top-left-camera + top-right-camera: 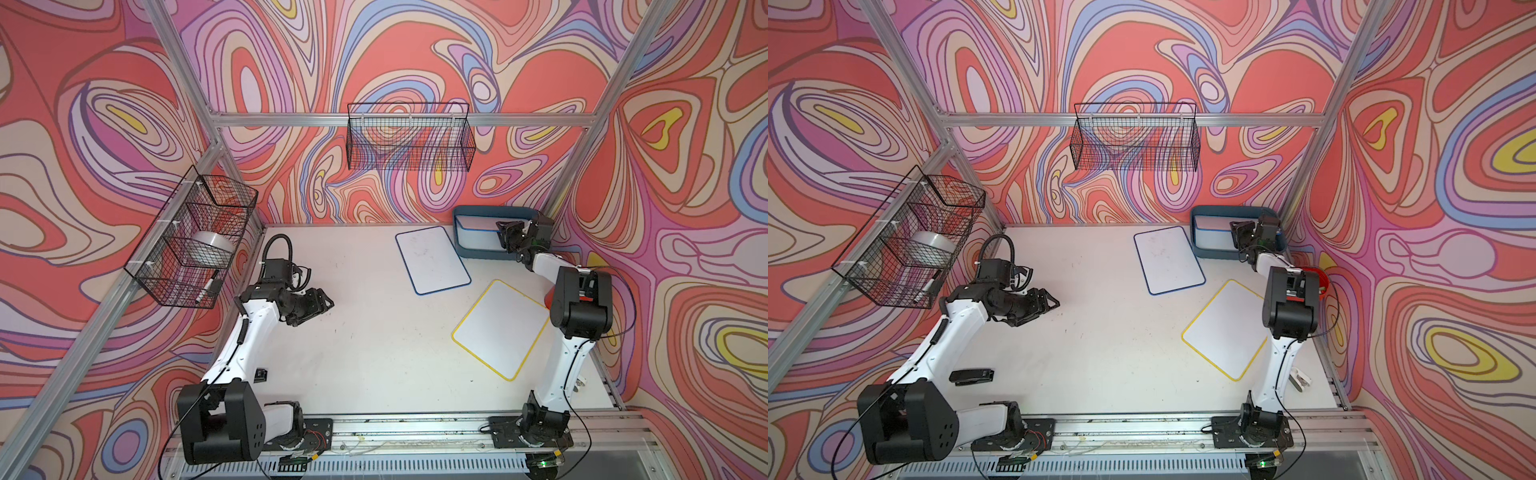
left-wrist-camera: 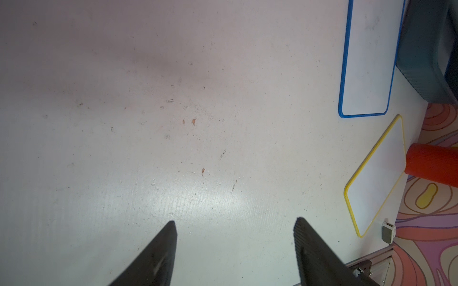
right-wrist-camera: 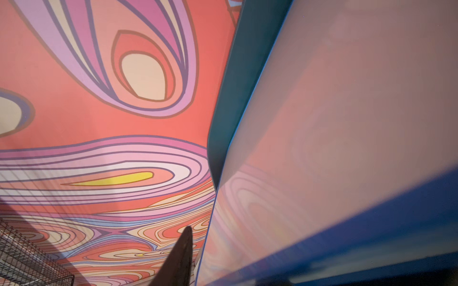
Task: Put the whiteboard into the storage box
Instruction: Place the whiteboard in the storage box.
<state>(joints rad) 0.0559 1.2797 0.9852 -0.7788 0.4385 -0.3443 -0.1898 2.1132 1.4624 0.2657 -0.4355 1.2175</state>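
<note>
R arm reaches out long from its base to the storage box [image 1: 490, 210], elbow high, wrist bent down. The right hand [image 1: 503, 237] sits over the box end nearest that arm. In the right wrist view one finger [image 3: 181, 255] shows just beside the edge of a blue-edged whiteboard [image 3: 347, 123]. The other finger is out of view, so can't tell if the hand grasps the board or has released it. That board is inside the box, by its teal wall; flat or leaning, can't tell.

L arm is folded, well apart from the box. The left hand [image 2: 235, 222] hangs above bare surface [image 1: 353, 353], fingers spread, nothing btwn them: released.

Just beside the box, on its L-arm side, a 2nd blue-rimmed whiteboard [image 1: 432, 259] lies flat. Nearer the arm bases than the box lies a yellow-rimmed whiteboard [image 1: 500, 328], one corner hidden by the R elbow in both top views. A red bucket [image 2: 432, 163] is just beside it.

Back-wall wire basket [image 1: 409, 137] hangs higher than the box, off to its L-arm side. Side-wall wire basket [image 1: 191, 237], far from the box, holds a silvery roll [image 1: 208, 245].
</note>
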